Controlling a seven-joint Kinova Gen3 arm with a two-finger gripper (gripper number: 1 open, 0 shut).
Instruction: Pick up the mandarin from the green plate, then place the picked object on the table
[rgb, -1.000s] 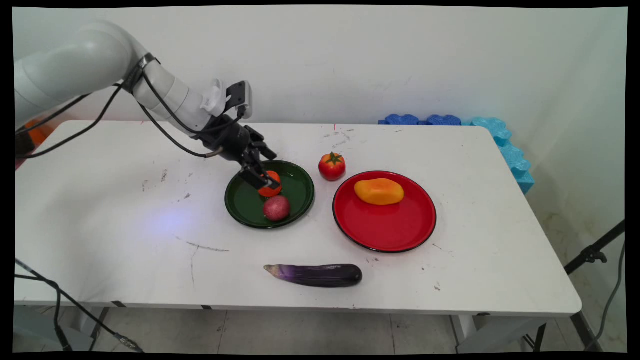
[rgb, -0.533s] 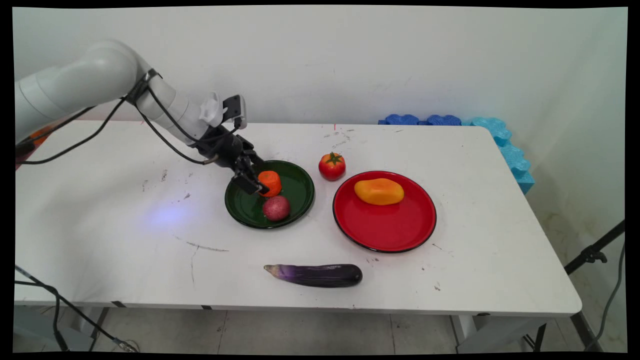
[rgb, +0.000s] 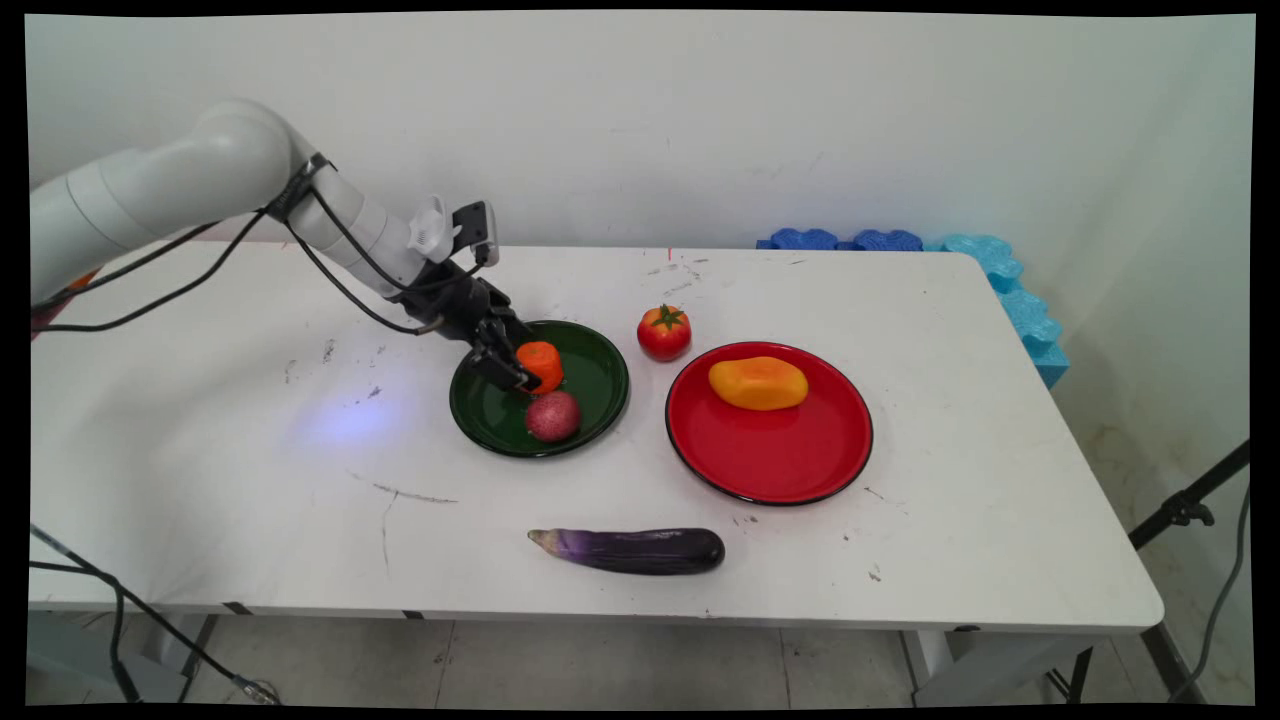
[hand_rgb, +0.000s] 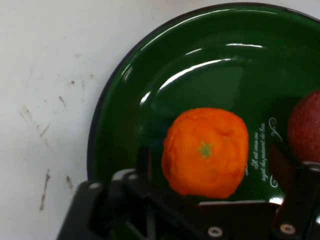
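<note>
In the main view the gripper (rgb: 512, 366) reaches down from ten o'clock over the green plate (rgb: 590, 395), its fingers spread on either side of the orange fruit (rgb: 541, 364), which sits near the plate's middle, toward its far side. Whether the fingers press the fruit or merely flank it I cannot tell from here. A reddish round fruit (rgb: 553, 416) lies just beside the orange one at five o'clock, near the plate's front rim. The tomato (rgb: 664, 332) stands on the table (rgb: 200, 420) just off the plate's rim at two o'clock, between it and the red plate (rgb: 780, 460), which carries a yellow-orange mango (rgb: 758, 383) on its far half. The eggplant (rgb: 632, 550) lies lengthwise near the table's front edge, well apart from both plates. Broad bare table lies at nine o'clock of the green plate and along the right end.

In the hand view the orange fruit (hand_rgb: 206, 152) fills the centre (its small green star faces the camera), resting on the green plate (hand_rgb: 125, 100). The reddish fruit (hand_rgb: 306, 127) shows at three o'clock. The gripper (hand_rgb: 207, 197) is open, one finger low at seven o'clock, the other at four o'clock; neither plainly grips the fruit.
</note>
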